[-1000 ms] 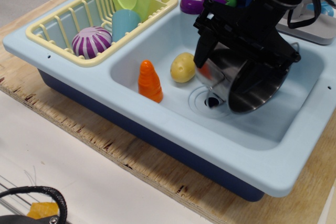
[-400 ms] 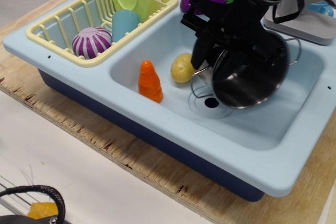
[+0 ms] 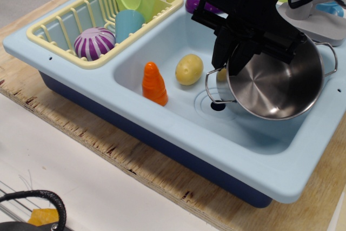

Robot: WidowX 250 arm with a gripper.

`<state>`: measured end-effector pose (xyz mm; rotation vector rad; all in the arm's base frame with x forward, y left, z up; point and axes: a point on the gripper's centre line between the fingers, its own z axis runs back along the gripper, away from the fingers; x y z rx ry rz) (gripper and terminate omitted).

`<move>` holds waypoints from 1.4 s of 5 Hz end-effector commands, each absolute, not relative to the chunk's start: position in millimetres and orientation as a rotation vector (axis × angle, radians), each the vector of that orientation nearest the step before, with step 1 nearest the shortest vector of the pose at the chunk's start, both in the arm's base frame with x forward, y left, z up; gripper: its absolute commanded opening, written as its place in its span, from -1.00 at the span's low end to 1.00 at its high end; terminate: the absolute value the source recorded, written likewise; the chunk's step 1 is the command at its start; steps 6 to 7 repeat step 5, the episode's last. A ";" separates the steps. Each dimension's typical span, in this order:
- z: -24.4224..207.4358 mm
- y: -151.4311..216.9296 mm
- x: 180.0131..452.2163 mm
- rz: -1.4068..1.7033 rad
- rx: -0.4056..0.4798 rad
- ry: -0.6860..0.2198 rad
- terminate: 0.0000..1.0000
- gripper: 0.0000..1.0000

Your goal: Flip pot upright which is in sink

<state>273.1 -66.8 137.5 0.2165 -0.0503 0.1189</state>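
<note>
Steel pot (image 3: 275, 87) nearly upright, rim clamped between gripper (image 3: 244, 58) fingers; level it, lower to sink (image 3: 178, 41) floor beneath, then release.

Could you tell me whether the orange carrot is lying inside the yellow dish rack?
No, the carrot stands in the sink basin, apart from the dish rack, left of the potato.

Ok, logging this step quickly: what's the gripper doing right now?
Gripper: shut on the rim of the pot, holding it tilted, mouth up, over the sink.
</note>
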 end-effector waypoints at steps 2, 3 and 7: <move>156.0 -50.6 258.0 0.290 0.130 0.007 -1.00 1.00; 156.0 -50.6 258.0 0.290 0.130 0.007 -1.00 1.00; 156.0 -50.6 258.0 0.290 0.130 0.007 1.00 1.00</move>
